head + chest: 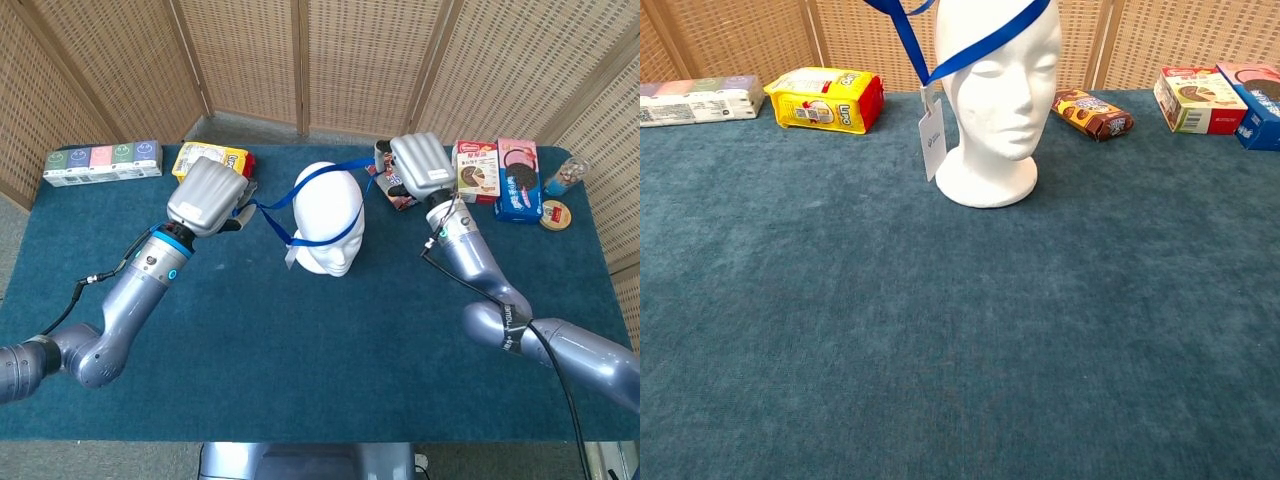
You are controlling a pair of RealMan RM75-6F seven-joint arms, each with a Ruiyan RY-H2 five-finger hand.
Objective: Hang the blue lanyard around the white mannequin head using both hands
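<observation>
White mannequin head (330, 225) upright on the blue cloth, face toward the chest camera. Blue lanyard (340, 236) looped around it: one band slants across the forehead (985, 40), the other passes over the crown. White badge (931, 137) hangs just beside the head's neck, tilted, clear of the cloth.
</observation>
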